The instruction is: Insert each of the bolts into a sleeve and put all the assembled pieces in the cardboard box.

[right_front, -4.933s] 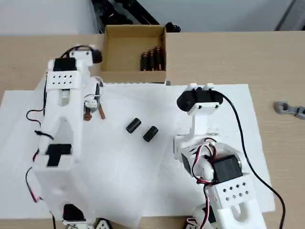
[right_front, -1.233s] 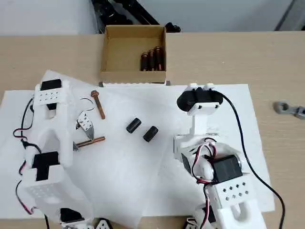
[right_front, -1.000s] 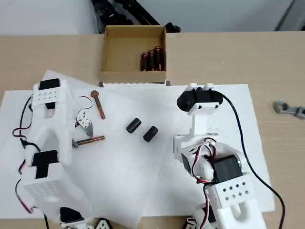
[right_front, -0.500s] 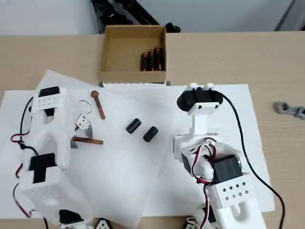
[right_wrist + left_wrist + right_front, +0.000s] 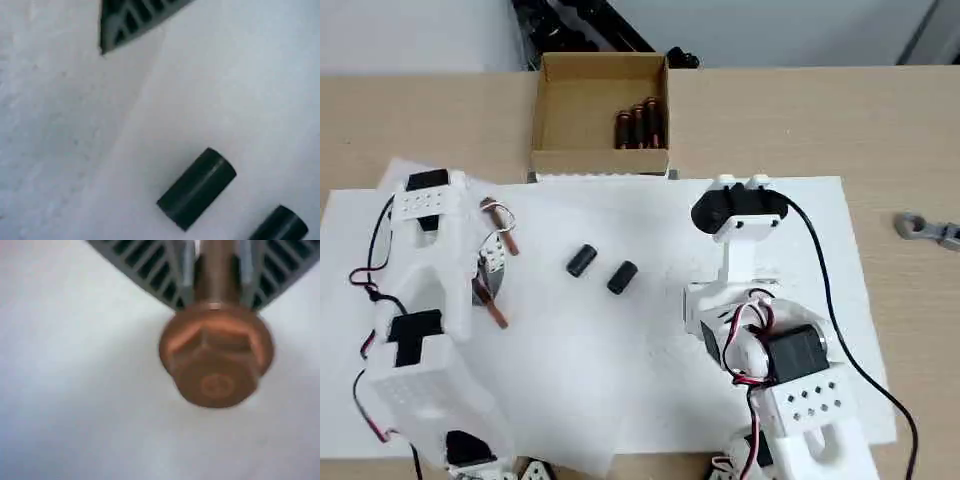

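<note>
My left gripper [image 5: 490, 288] is shut on a copper bolt [image 5: 497, 312] over the white sheet at the left; in the left wrist view the bolt's hex head [image 5: 216, 360] sticks out from between the grey fingers [image 5: 145, 265]. A second bolt [image 5: 501, 224] lies loose just beyond it. Two black sleeves [image 5: 582, 261] [image 5: 622, 277] lie on the sheet's middle, also seen as sleeve [image 5: 196, 189] and sleeve [image 5: 280, 225]. My right arm [image 5: 740, 255] stands right of them, its gripper hidden from above. The cardboard box [image 5: 570, 110] at the back holds assembled pieces [image 5: 640, 125].
A white sheet [image 5: 620, 380] covers the wooden table, rumpled at its left corner. A metal wrench [image 5: 925, 228] lies on bare wood at the far right. Dark equipment sits behind the box.
The left gripper swung the held bolt from lying crosswise to pointing toward the near edge. The sheet slid left, carrying both sleeves and the loose bolt with it. The right arm stayed still.
</note>
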`<state>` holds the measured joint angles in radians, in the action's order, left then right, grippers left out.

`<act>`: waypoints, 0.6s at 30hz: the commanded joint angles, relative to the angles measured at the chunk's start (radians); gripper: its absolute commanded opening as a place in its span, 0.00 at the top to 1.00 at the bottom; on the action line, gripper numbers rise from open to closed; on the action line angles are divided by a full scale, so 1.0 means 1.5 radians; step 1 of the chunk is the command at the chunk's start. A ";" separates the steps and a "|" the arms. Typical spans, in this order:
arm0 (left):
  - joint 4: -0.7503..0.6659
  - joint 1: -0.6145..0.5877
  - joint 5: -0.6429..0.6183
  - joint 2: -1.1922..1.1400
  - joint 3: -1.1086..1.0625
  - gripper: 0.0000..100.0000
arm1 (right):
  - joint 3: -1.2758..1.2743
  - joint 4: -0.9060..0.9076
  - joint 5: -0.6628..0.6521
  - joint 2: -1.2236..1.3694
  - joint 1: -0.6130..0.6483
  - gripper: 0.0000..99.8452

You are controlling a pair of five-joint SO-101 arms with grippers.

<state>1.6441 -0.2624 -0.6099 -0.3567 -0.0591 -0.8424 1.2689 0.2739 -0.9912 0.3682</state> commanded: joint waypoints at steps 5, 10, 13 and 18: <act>0.068 0.004 0.019 0.010 0.087 0.99 | 0.003 0.004 0.007 0.003 0.003 0.84; 0.068 0.005 0.034 0.039 0.118 0.99 | 0.003 0.004 0.008 0.003 0.003 0.84; 0.069 0.019 0.070 0.091 0.147 0.99 | 0.005 -0.005 0.017 0.008 0.004 0.84; 0.070 0.083 0.137 0.224 0.177 0.99 | 0.005 -0.039 0.043 0.009 0.033 0.84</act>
<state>1.7223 -0.1949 -0.4641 -0.1803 0.1496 -0.8424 1.2428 0.3230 -0.9912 0.3775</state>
